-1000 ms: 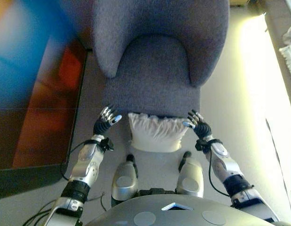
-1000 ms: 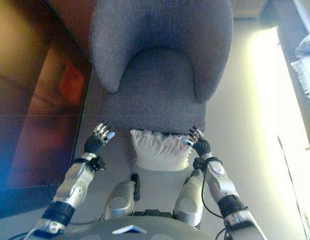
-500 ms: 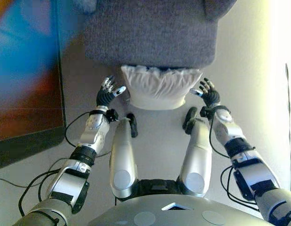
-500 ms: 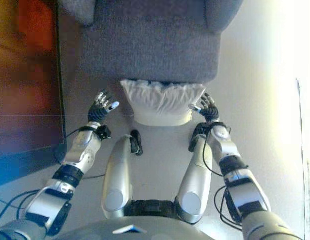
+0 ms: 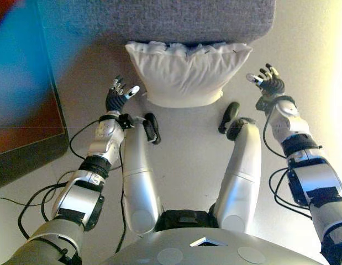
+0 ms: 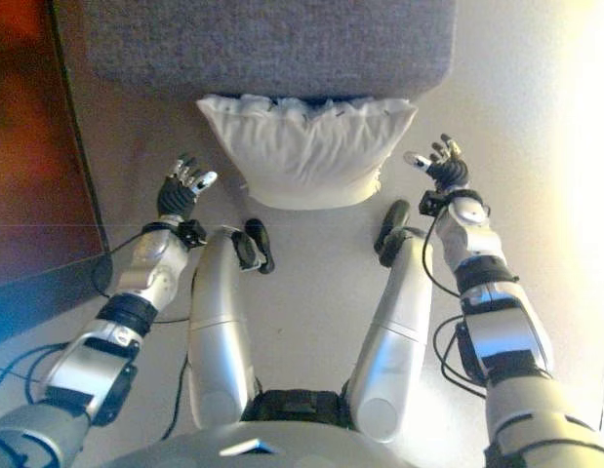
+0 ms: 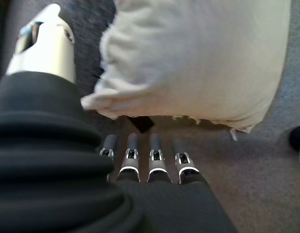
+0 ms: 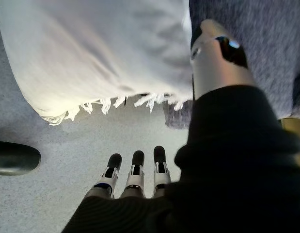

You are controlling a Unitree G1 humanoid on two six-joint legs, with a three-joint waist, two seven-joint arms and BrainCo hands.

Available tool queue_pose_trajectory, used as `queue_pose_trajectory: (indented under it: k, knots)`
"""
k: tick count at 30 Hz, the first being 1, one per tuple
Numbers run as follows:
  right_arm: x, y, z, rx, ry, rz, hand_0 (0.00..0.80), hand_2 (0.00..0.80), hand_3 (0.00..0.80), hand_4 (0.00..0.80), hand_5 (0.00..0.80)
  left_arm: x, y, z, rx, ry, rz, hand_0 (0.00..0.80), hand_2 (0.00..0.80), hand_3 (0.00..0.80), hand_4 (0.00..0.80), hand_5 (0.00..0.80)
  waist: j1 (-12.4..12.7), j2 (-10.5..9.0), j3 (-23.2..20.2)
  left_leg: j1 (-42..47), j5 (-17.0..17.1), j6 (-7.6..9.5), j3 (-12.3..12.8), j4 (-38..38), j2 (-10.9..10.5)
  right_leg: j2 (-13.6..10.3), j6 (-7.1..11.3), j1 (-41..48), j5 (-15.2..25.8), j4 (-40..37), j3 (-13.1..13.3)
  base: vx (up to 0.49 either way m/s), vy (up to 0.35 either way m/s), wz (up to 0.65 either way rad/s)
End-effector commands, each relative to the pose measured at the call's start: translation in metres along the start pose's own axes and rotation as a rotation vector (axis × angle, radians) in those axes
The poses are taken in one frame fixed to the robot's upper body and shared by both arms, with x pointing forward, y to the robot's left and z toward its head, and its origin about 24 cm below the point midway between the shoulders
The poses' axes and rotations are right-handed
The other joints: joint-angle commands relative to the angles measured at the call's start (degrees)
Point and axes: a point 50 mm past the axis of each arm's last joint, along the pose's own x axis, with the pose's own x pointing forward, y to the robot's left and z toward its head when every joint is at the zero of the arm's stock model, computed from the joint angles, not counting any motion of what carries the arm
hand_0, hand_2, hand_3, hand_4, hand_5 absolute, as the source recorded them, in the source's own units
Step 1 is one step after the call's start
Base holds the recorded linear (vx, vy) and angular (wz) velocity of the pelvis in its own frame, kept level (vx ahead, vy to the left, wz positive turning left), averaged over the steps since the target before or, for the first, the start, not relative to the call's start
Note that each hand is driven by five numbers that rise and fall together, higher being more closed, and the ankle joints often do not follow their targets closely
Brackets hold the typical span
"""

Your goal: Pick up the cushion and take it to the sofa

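A white fringed cushion (image 5: 184, 74) leans on the floor against the front of a grey armchair (image 5: 159, 19). My left hand (image 5: 117, 97) hovers just left of the cushion, fingers straight and spread, touching nothing. My right hand (image 5: 267, 83) is held up to the cushion's right, also open and apart from it. The left wrist view shows the cushion (image 7: 198, 63) close past my straight fingers (image 7: 157, 162). In the right wrist view the cushion's fringe (image 8: 91, 63) hangs above my fingers (image 8: 135, 174).
A dark low table or screen edge (image 5: 27, 138) lies on the left. Pale carpet (image 5: 187, 143) spreads around the cushion. Bright light washes the floor on the right (image 5: 331, 66).
The camera has tilted down and closer, so the armchair slid up mostly out of view. Both hands have moved lower beside the cushion's sides.
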Motion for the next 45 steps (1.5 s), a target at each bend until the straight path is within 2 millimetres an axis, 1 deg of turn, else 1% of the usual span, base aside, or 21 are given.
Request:
queue_pose_trajectory:
  k: [1, 4, 5, 8, 10, 15, 22, 26, 28, 29, 30, 31, 32, 33, 35, 37, 40, 45]
  knots:
    - [0.003, -0.008, 0.019, -0.001, -0.038, 0.02, 0.0, 0.0, 0.0, 0.0, 0.0, 0.009, -0.002, 0.019, 0.003, -0.035, -0.058, 0.0, 0.0, 0.0, 0.0, 0.0, 0.11, 2.01, -0.49, -1.35, 0.65, 0.01, -0.66, -3.2, -0.52, -0.93, 4.15, -0.29, -3.36, 4.03, 6.11, 0.0, 0.0, 0.0]
    - [0.006, 0.001, 0.035, -0.035, -0.062, 0.087, 0.0, 0.0, 0.0, 0.0, 0.0, 0.019, -0.003, 0.04, 0.032, -0.051, -0.076, 0.0, 0.0, 0.0, 0.0, 0.0, -0.31, 1.85, -0.49, -3.58, 0.94, -0.13, -0.78, -2.31, -0.19, -0.82, 4.18, -2.6, -3.59, 5.02, 6.54, 0.0, 0.0, 0.0]
    - [0.007, 0.004, 0.041, -0.058, -0.069, 0.112, 0.0, 0.0, 0.0, 0.0, 0.0, 0.023, -0.003, 0.05, 0.029, -0.062, -0.076, 0.0, 0.0, 0.0, 0.0, 0.0, -0.54, 1.72, -0.49, -4.44, 1.0, -0.14, -0.84, -1.89, -0.13, -0.65, 4.12, -3.45, -3.61, 5.31, 6.76, 0.0, 0.0, 0.0]
    - [0.009, 0.016, 0.051, -0.103, -0.083, 0.181, 0.0, 0.0, 0.0, 0.0, 0.0, 0.031, -0.005, 0.073, 0.026, -0.092, -0.093, 0.0, 0.0, 0.0, 0.0, 0.0, -0.84, 1.4, -0.49, -6.14, 1.12, -0.3, -1.07, -1.1, -0.1, -0.43, 3.96, -5.12, -3.7, 5.82, 6.94, 0.0, 0.0, 0.0]
    - [0.01, 0.023, 0.058, -0.122, -0.086, 0.221, 0.0, 0.0, 0.0, 0.0, 0.0, 0.035, -0.006, 0.085, 0.046, -0.109, -0.105, 0.0, 0.0, 0.0, 0.0, 0.0, -0.95, 1.18, -0.49, -6.82, 1.17, -0.5, -1.17, -0.82, 0.07, -0.44, 4.0, -5.76, -3.54, 5.82, 6.99, 0.0, 0.0, 0.0]
    - [0.012, 0.035, 0.072, -0.157, -0.106, 0.282, 0.0, 0.0, 0.0, 0.0, 0.0, 0.041, -0.008, 0.104, 0.063, -0.121, -0.104, 0.0, 0.0, 0.0, 0.0, 0.0, -1.39, 1.03, -0.49, -7.89, 1.45, -0.77, -0.95, -0.83, 0.49, -0.15, 3.99, -6.77, -3.25, 5.52, 7.21, 0.017, 0.012, -0.03]
    - [0.013, 0.055, 0.092, -0.222, -0.139, 0.351, 0.0, 0.0, 0.0, 0.0, 0.0, 0.049, -0.019, 0.122, 0.111, -0.122, -0.133, 0.0, 0.0, 0.0, 0.0, 0.0, -1.49, 0.9, -0.49, -9.03, 2.17, -1.21, -0.68, -2.06, 0.46, 0.18, 3.94, -7.96, -2.66, 4.39, 7.01, 0.0, 0.0, 0.0]
    - [0.014, 0.065, 0.102, -0.243, -0.156, 0.377, 0.0, 0.0, 0.0, 0.0, 0.0, 0.052, -0.028, 0.13, 0.121, -0.123, -0.171, 0.0, 0.0, 0.0, 0.0, 0.0, -1.54, 0.92, -0.49, -9.5, 2.54, -1.29, -0.46, -2.79, 0.1, 0.39, 3.92, -8.5, -2.26, 3.74, 6.84, 0.0, 0.0, 0.0]
    - [0.013, 0.073, 0.107, -0.247, -0.168, 0.408, 0.0, 0.0, 0.0, 0.0, 0.0, 0.053, -0.039, 0.134, 0.132, -0.134, -0.214, 0.0, 0.0, 0.0, 0.0, 0.0, -1.59, 0.8, -0.49, -9.58, 2.76, -1.37, -0.37, -3.46, -0.03, 0.43, 4.0, -8.55, -1.95, 3.1, 6.6, 0.0, 0.0, 0.0]
    - [0.012, 0.076, 0.108, -0.253, -0.171, 0.43, 0.0, 0.0, 0.0, 0.0, 0.0, 0.053, -0.042, 0.136, 0.133, -0.139, -0.237, 0.285, 0.285, 0.285, 0.285, 0.285, -1.58, 0.74, -0.49, -9.63, 2.83, -1.36, -0.34, -3.74, -0.07, 0.42, 4.03, -8.57, -1.88, 2.87, 6.49, -0.031, -0.018, 0.0]
    - [0.011, 0.083, 0.111, -0.27, -0.175, 0.461, 0.0, 0.0, 0.0, 0.0, 0.0, 0.053, -0.05, 0.14, 0.135, -0.152, -0.275, 0.681, 0.681, 0.681, 0.681, 0.681, -1.59, 0.69, -0.49, -9.77, 3.03, -1.39, -0.24, -4.27, -0.13, 0.47, 4.04, -8.68, -1.77, 2.5, 6.36, -0.032, -0.018, 0.0]
    - [0.011, 0.087, 0.111, -0.283, -0.177, 0.479, 0.201, 0.201, 0.201, 0.201, 0.201, 0.052, -0.056, 0.141, 0.138, -0.16, -0.308, 0.8, 0.8, 0.8, 0.8, 0.8, -1.61, 0.7, -0.49, -9.81, 3.18, -1.43, -0.19, -4.6, -0.17, 0.53, 4.07, -8.75, -1.66, 2.3, 6.34, 0.0, 0.0, 0.0]
    - [0.01, 0.089, 0.11, -0.298, -0.173, 0.491, 0.458, 0.458, 0.458, 0.458, 0.458, 0.052, -0.06, 0.141, 0.141, -0.167, -0.33, 0.8, 0.8, 0.8, 0.8, 0.8, -1.64, 0.72, -0.49, -9.77, 3.27, -1.48, -0.12, -4.95, -0.27, 0.6, 4.11, -8.71, -1.53, 1.99, 6.31, 0.0, 0.0, 0.0]
    - [0.01, 0.092, 0.11, -0.318, -0.167, 0.506, 0.8, 0.8, 0.8, 0.8, 0.8, 0.051, -0.066, 0.142, 0.149, -0.176, -0.358, 0.8, 0.8, 0.8, 0.8, 0.8, -1.63, 0.79, -0.49, -9.75, 3.41, -1.54, -0.07, -5.43, -0.37, 0.64, 4.17, -8.73, -1.32, 1.55, 6.29, 0.0, 0.0, 0.0]
    - [0.009, 0.096, 0.109, -0.343, -0.155, 0.528, 0.8, 0.8, 0.8, 0.8, 0.8, 0.05, -0.076, 0.142, 0.17, -0.186, -0.394, 0.8, 0.8, 0.8, 0.8, 0.8, -1.56, 0.84, -0.49, -9.63, 3.7, -1.68, 0.03, -6.14, -0.68, 0.69, 4.32, -8.6, -0.97, 0.91, 6.14, 0.0, 0.0, 0.0]
    - [0.009, 0.098, 0.107, -0.365, -0.151, 0.532, 0.8, 0.8, 0.8, 0.8, 0.8, 0.049, -0.081, 0.141, 0.176, -0.192, -0.406, 0.8, 0.8, 0.8, 0.8, 0.8, -1.53, 0.82, -0.49, -9.52, 3.94, -1.79, 0.08, -6.6, -0.7, 0.72, 4.45, -8.43, -0.74, 0.51, 6.05, 0.0, 0.0, 0.0]
    - [0.01, 0.1, 0.104, -0.374, -0.148, 0.531, 0.8, 0.8, 0.8, 0.8, 0.8, 0.049, -0.084, 0.142, 0.176, -0.199, -0.407, 0.8, 0.8, 0.8, 0.8, 0.8, -1.48, 0.75, -0.49, -9.25, 4.24, -1.9, 0.11, -7.16, -0.81, 0.92, 4.49, -8.14, -0.59, 0.15, 5.94, 0.0, 0.0, 0.0]
    - [0.011, 0.097, 0.104, -0.349, -0.161, 0.498, 0.8, 0.8, 0.8, 0.8, 0.8, 0.048, -0.083, 0.144, 0.171, -0.223, -0.402, 0.8, 0.8, 0.8, 0.8, 0.8, -1.48, 0.72, -0.49, -8.01, 4.73, -2.32, 0.11, -8.59, -0.73, 1.31, 4.67, -6.75, -0.32, -0.96, 5.7, -0.003, -0.006, 0.0]
